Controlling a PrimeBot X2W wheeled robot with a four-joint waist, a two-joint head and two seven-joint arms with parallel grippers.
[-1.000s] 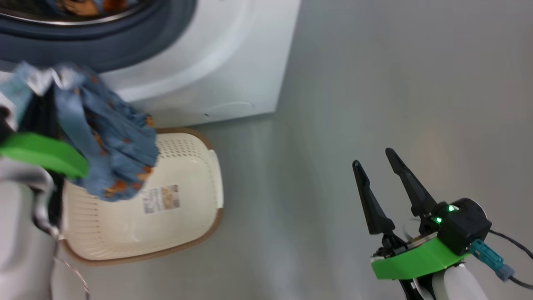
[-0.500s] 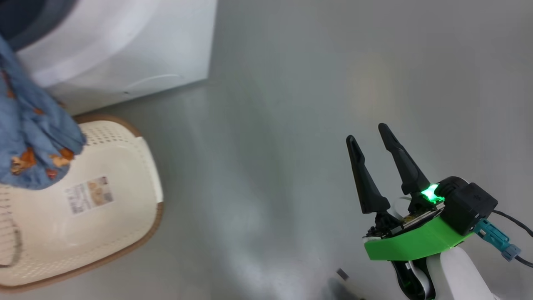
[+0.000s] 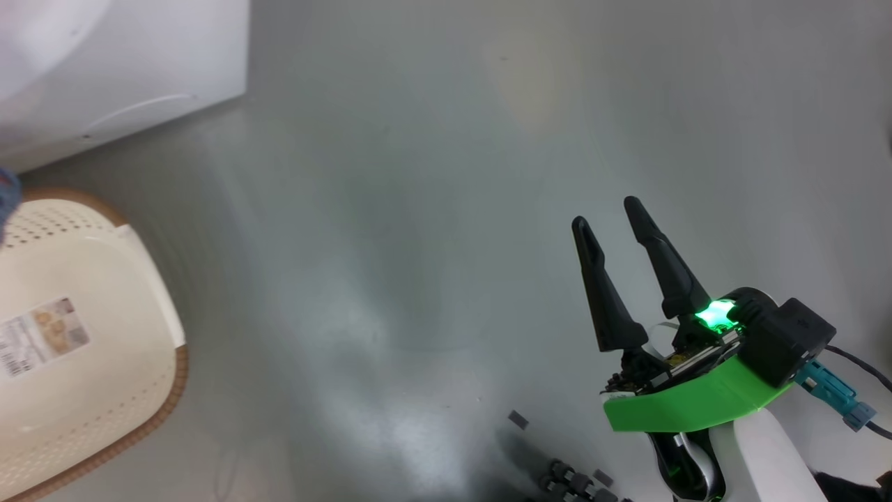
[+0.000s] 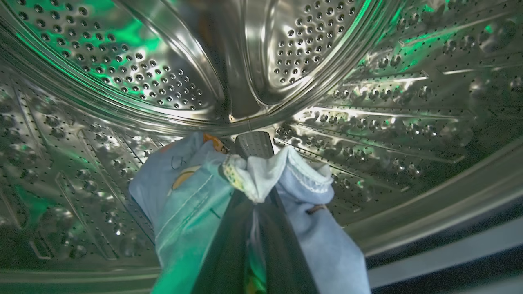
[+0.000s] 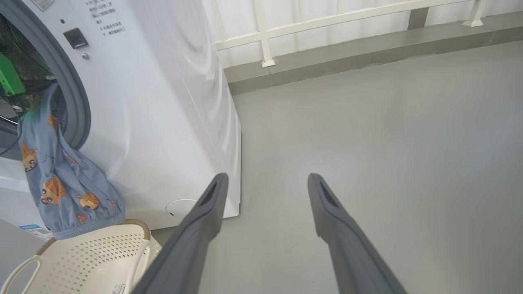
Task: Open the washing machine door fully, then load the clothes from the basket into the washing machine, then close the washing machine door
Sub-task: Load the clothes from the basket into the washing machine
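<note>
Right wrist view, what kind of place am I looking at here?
Probably a laundry or utility area: a white front-loading washing machine, a printed blue garment hanging from its opening above a cream perforated laundry basket, a bare grey floor and a white railing behind.

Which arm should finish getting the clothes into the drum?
Left. The left gripper is shut on the clothes inside the drum; part hangs outside. The right gripper stands open over the floor, away from the opening.
</note>
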